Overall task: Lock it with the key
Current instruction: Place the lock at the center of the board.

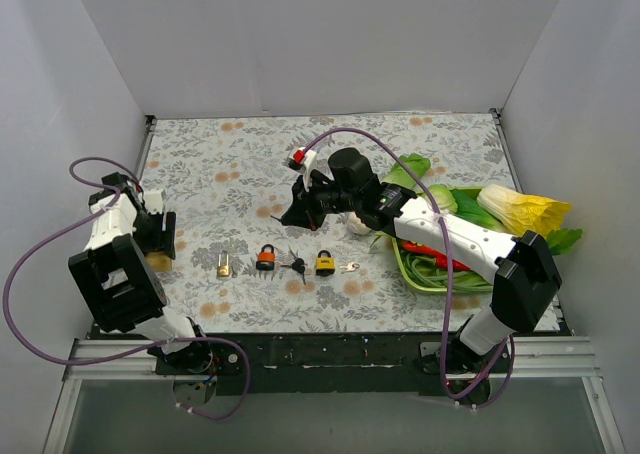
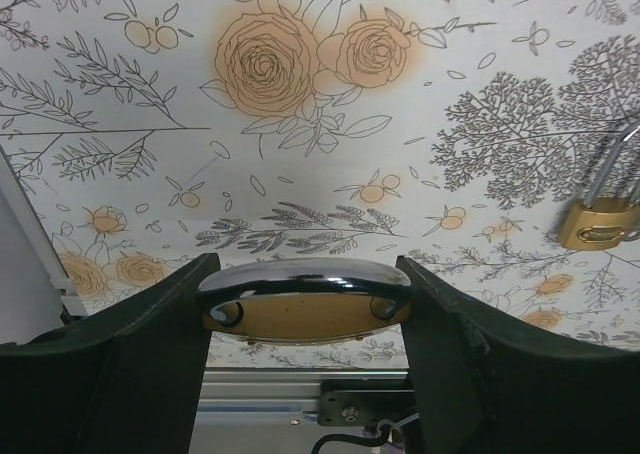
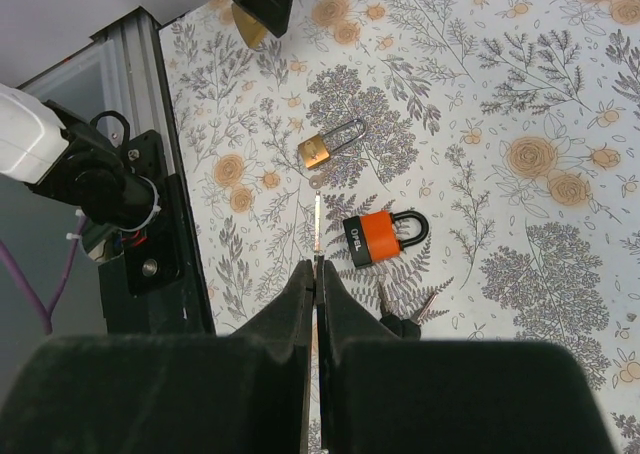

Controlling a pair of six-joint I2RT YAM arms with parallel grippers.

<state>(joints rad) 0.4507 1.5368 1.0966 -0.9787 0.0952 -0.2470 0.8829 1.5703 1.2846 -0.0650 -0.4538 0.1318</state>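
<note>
Counter (image 1: pixel 250 154) carries the locks. Your R hand (image 3: pixel 316 269) is pressed together, pinching the key (image 3: pixel 317 224), blade sticking out fwd. L hand (image 2: pixel 305 269) grips a large brass padlock (image 2: pixel 300 319) btwn its fingers. Orange padlock (image 3: pixel 385 236) lies just right of the R hand's tip, brass padlock (image 3: pixel 325 146) further ahead.

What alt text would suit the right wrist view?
The right hand, shut, pinches a thin silver metal key over a floral tablecloth. An orange padlock with a black shackle lies just beside the key's blade; a small brass padlock lies farther off.
</note>
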